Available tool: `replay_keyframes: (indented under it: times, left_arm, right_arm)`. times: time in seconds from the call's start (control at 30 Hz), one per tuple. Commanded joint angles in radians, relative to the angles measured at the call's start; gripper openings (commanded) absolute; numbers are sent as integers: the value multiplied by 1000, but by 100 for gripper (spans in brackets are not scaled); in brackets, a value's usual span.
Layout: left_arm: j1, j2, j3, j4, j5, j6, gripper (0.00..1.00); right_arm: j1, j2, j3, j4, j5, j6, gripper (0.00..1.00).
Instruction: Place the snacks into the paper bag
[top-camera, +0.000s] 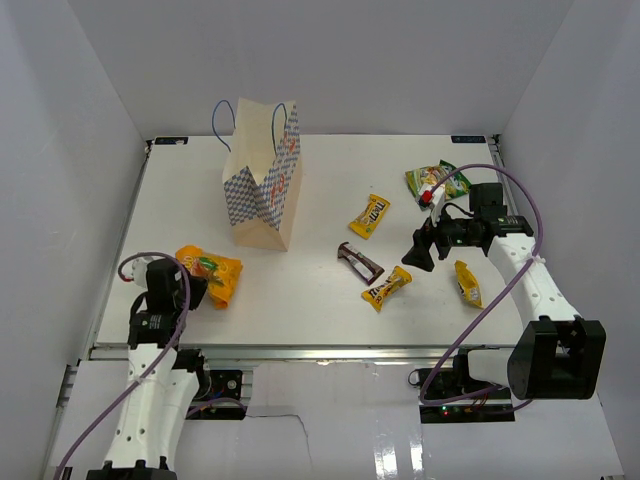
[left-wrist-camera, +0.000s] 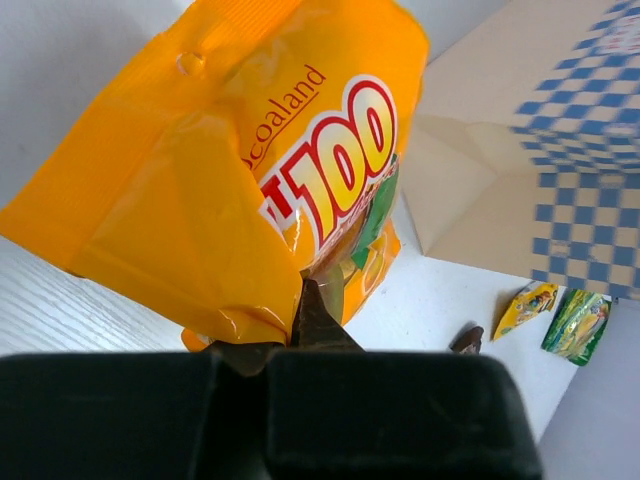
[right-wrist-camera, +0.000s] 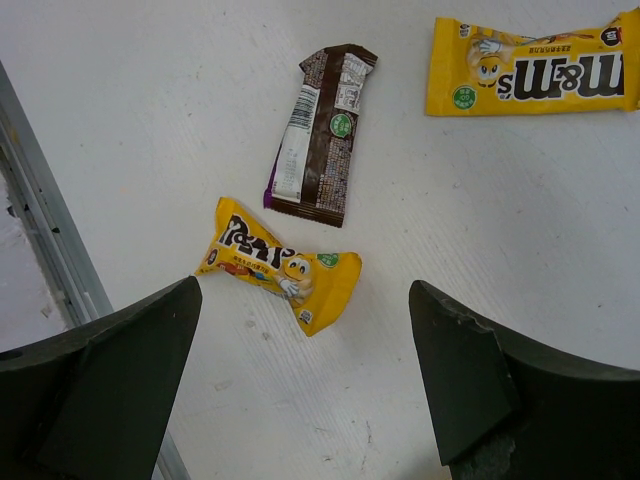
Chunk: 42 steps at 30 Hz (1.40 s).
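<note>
- The left tool (left-wrist-camera: 312, 318) is pinched shut on an edge of the shiny orange-yellow pouch (left-wrist-camera: 220, 180).
- Best to lift it clear of the white surface (top-camera: 310, 310), then release over the mouth of the tall tan checkered paper bag (top-camera: 262, 190), which stands farther out to the right.
- The right tool (top-camera: 421, 250) hangs wide open, empty, over a small yellow candy pack (right-wrist-camera: 280, 270).

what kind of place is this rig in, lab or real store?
Most likely a lab test cell, not a store: a white table boxed in by plain white walls, two robot arms bolted at its near edge, with loose snacks and a paper bag.
</note>
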Motion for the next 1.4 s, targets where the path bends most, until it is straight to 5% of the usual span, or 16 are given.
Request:
replay_keyframes:
  times: [0.0, 0.17, 0.33, 0.67, 0.87, 1.1, 1.37]
  left_arm:
    - [0, -69, 171, 48, -83, 159, 0]
    - [0, -84, 302, 167, -51, 344, 0]
    - [0, 42, 480, 296, 141, 469, 0]
    - [0, 343, 837, 487, 354, 501, 0]
    - [-6, 497, 928, 571, 380, 507, 0]
    - [-156, 661, 1032, 611, 272, 596, 0]
    - [-287, 767, 1054, 609, -61, 745, 0]
  right_arm:
    - [-3, -4, 36, 12, -34, -3, 90]
    - [-3, -2, 31, 14, -39, -3, 90]
    - [-5, 5, 36, 15, -42, 0, 90]
    - [-3, -1, 27, 15, -43, -7, 90]
    - [-5, -7, 19, 14, -42, -9, 90]
    - [-3, -12, 21, 15, -39, -3, 90]
    - [-5, -12, 25, 8, -23, -1, 90]
